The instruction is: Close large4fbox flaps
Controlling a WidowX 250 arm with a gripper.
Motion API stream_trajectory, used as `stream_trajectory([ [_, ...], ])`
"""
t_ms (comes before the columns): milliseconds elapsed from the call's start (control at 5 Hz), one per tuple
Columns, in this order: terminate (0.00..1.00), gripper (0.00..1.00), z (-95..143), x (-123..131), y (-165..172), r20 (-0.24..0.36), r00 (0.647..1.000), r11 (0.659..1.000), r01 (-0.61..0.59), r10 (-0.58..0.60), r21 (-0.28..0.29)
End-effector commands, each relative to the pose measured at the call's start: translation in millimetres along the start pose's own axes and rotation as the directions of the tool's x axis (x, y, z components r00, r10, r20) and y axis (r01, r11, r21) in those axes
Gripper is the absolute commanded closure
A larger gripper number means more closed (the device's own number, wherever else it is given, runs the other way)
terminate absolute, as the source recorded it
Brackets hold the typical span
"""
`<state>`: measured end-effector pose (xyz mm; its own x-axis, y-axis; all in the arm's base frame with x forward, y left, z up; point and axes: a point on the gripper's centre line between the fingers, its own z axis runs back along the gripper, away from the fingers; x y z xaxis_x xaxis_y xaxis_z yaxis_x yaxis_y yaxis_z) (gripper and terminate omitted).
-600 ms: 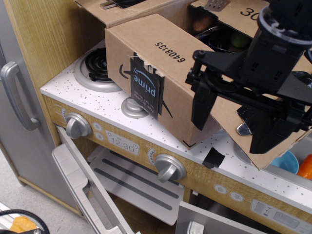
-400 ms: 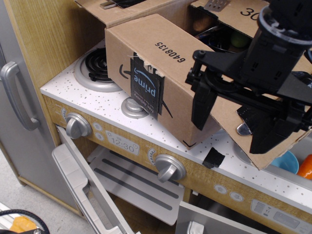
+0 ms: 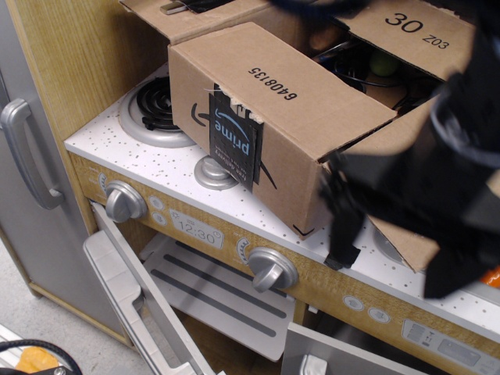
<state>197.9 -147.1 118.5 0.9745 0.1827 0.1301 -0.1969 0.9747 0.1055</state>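
The box (image 3: 258, 117) sat on the white stove top (image 3: 148, 168) of a toy kitchen, its long side facing me with the black prime tape (image 3: 234, 141) stuck across the smile logo. One burner (image 3: 156, 109) showed at its left end. The flaps (image 3: 414, 35) stood open: the "30 Z03" one leaned back at the far right, another tipped away at the top left, and a third hung down on the right, mostly hidden. Inside I made out dark cables and something green, no more.

The gripper (image 3: 394, 242) was a big black blur low on the right, just in front of that hanging flap. Its two fingers pointed down and stood apart, though with that smear I couldn't tell whether it had hold of anything.

Below, two knobs (image 3: 125, 201) flanked a clock panel, and the oven door (image 3: 133, 305) hung open.
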Motion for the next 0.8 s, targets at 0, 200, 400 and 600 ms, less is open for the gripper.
stream_trajectory([
  [0,0.0,0.0,-19.4,-2.6,-26.6,0.075,0.994,0.989,-0.067,0.077,-0.133],
  [200,0.0,0.0,-33.6,-1.9,-44.9,0.118,0.984,0.974,-0.108,0.133,-0.197],
  [400,0.0,0.0,-48.6,6.1,-47.9,0.166,0.977,0.975,-0.101,0.135,-0.199],
  [600,0.0,0.0,-59.3,15.4,-39.8,0.201,0.971,0.969,-0.083,0.132,-0.234],
])
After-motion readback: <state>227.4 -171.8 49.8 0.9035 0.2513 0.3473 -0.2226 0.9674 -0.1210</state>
